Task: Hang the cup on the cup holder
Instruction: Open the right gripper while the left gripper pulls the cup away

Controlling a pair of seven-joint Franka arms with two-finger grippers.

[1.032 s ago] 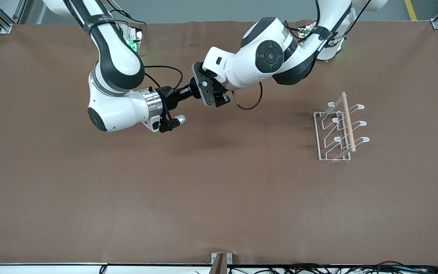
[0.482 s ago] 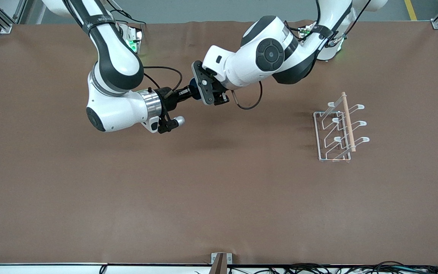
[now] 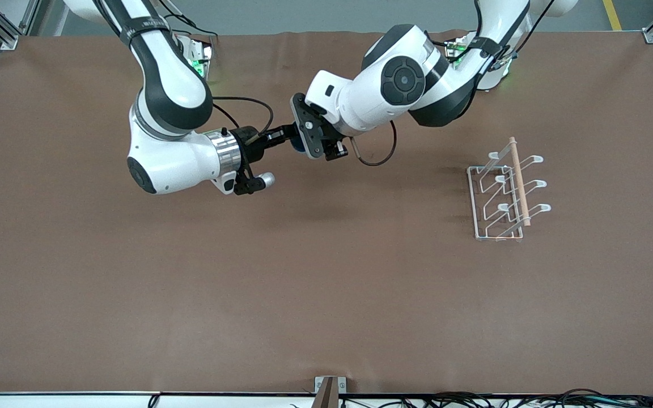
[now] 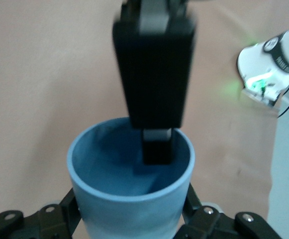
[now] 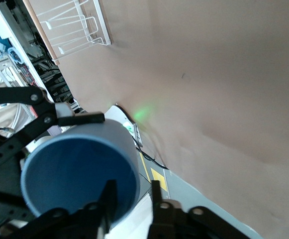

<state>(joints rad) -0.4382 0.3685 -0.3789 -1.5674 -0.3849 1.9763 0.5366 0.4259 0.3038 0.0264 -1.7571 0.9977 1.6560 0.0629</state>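
The light blue cup (image 3: pixel 297 146) hangs in the air over the table's middle, toward the robots' bases. My left gripper (image 3: pixel 302 140) is shut on its sides; in the left wrist view its fingers (image 4: pixel 68 211) press the cup (image 4: pixel 134 199) from both flanks. My right gripper (image 3: pixel 287 135) stands open at the cup's mouth. In the right wrist view (image 5: pixel 132 191) one finger is inside the cup (image 5: pixel 79 169) and the other outside, clear of the wall. The white wire cup holder (image 3: pixel 505 192) stands toward the left arm's end of the table.
A brown mat covers the table (image 3: pixel 326 283). The holder's wooden rod (image 3: pixel 519 181) runs along its top, and its looped prongs carry nothing. Cables run along the table edge nearest the front camera.
My left gripper has closed on the cup. My right gripper's fingers have parted from the cup's wall. The cup has shifted slightly toward the left arm's end.
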